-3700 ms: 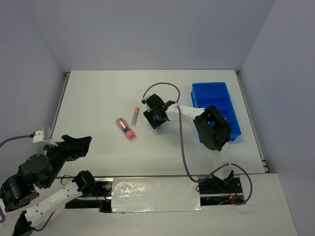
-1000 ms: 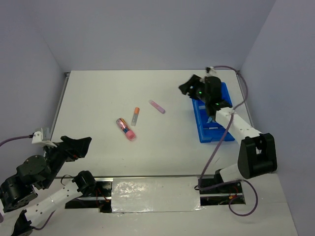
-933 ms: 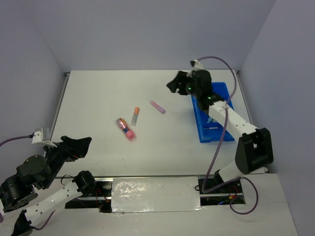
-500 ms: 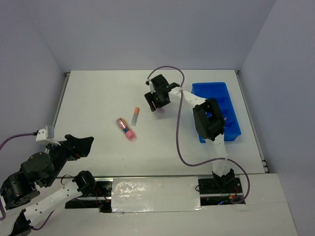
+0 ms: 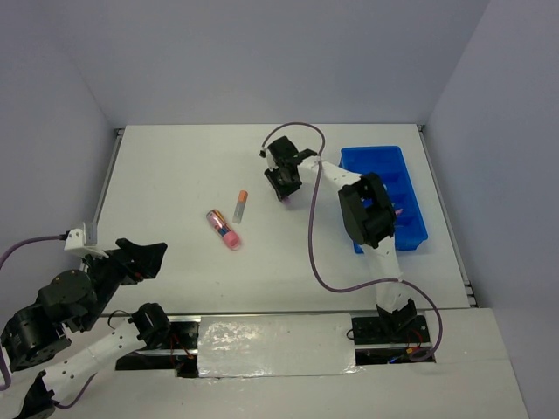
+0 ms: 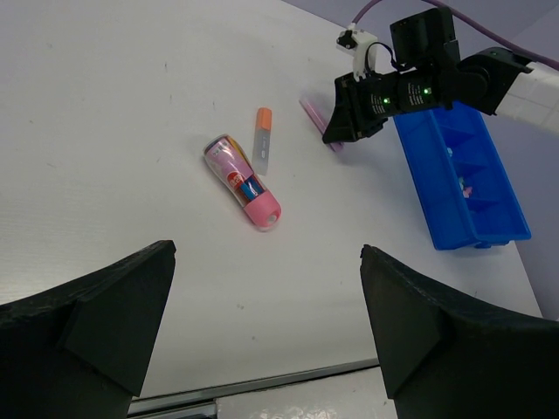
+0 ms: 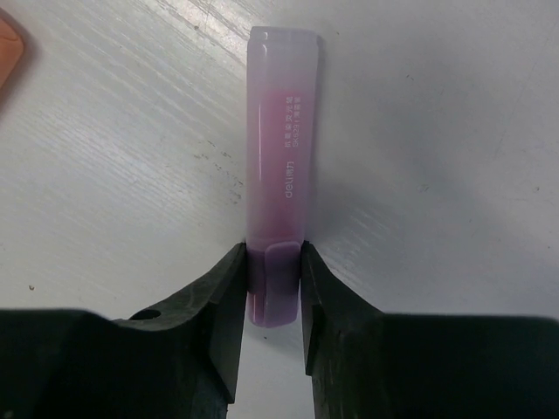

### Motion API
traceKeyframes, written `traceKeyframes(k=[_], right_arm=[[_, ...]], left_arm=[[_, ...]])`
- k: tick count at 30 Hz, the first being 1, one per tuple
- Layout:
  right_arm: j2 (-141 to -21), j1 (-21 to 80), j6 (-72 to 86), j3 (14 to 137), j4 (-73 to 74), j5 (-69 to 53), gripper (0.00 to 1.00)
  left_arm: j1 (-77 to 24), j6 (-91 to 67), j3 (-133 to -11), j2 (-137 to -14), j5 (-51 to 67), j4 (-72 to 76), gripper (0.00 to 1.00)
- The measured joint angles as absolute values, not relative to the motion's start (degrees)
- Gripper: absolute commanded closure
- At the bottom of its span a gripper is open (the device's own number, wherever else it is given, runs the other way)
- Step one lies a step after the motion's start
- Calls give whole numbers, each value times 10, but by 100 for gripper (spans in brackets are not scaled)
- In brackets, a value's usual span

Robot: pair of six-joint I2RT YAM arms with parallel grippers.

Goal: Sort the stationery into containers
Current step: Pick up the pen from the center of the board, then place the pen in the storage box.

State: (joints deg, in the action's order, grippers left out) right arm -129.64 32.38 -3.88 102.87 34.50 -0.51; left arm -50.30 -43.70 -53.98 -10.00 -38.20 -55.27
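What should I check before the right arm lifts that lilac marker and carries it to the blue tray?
1. Hold: right gripper shut on the lilac marker: ok.
2. Grip centred: not ok, the fingers pinch one end.
3. Marker off the table: not ok, it lies flat.
4. Room in the blue tray: cannot tell, the right arm covers part.
5. Other arm: left gripper open and far from the marker: ok.
6. Path: pink tube and orange-capped pen lie away from the tray side: ok.

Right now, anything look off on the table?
Nothing stands out. The right tool is shut on the lilac marker lying flat; the pink tube and orange-capped pen lie loose, and the blue tray sits upright.
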Motion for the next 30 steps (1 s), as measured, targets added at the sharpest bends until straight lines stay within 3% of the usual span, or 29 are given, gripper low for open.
traceKeyframes(k=[5,10,13,21,30], right_arm=[[-1263,309,-8,977,311,-63,100],[-1093,221,124,764,170,-234,100],[-998,142,187,715,100,-274,100],[-825,46,341,628,39,-130,100],[-805,-36,552,502,52,48,95]], left_arm=[[-503,-437,-540,-100,-382,-553,1],[-504,-437,-540,-100,-382,-553,1],[-504,-437,-540,-98,-382,-553,1],[-505,-437,-540,-85,-382,-553,1],[-505,-437,-540,-84,-382,-553,1]])
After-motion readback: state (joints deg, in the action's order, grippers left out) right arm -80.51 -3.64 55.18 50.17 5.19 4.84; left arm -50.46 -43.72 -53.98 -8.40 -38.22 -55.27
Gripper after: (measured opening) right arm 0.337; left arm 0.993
